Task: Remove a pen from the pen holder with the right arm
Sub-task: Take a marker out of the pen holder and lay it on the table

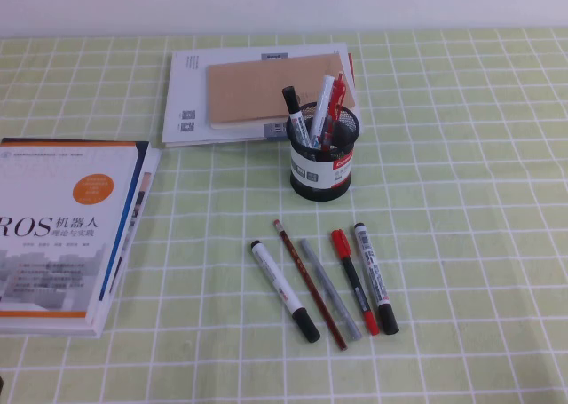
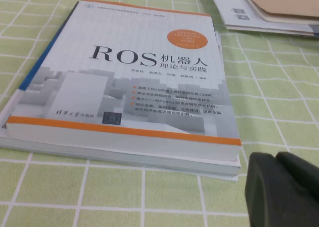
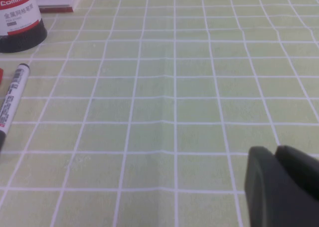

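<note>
The shut, empty right gripper (image 3: 275, 154) is hanging low over the desk (image 3: 174, 112), away from the mesh pen holder (image 1: 319, 169), so it is probably needing to open and reach a pen (image 1: 325, 98) inside, while the shut left gripper (image 2: 275, 159) is sitting by the ROS book (image 2: 149, 87).

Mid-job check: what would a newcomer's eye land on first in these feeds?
The black mesh pen holder mid-table, stuffed with markers, and the row of five pens lying on the checked cloth in front of it. Then the big ROS book at the robot's left. Neither arm is at the holder: the left gripper sits shut beside the book, the right gripper shut over cloth beside the loose pens.
</note>
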`<act>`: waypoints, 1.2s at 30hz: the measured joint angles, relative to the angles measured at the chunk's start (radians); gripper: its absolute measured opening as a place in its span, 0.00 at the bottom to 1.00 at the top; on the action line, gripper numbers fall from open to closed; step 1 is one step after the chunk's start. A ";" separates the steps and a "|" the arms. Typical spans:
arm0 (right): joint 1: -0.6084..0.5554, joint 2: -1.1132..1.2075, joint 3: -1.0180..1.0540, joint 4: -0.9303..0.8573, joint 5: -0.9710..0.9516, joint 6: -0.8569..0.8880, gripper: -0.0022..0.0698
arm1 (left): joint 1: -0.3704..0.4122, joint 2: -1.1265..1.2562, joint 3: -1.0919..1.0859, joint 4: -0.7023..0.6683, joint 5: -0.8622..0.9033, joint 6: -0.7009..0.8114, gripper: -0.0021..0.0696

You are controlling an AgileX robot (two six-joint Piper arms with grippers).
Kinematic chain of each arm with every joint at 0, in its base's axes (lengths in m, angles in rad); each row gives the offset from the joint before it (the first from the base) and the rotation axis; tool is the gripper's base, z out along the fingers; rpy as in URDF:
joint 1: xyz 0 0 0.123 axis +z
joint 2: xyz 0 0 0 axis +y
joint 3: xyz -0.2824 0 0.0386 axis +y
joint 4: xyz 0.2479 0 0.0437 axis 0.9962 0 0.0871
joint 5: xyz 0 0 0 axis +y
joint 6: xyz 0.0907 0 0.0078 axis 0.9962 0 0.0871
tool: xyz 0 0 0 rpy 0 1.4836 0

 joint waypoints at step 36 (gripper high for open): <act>0.000 0.000 0.000 0.078 -0.007 0.000 0.01 | 0.000 0.000 0.000 0.000 0.000 0.000 0.02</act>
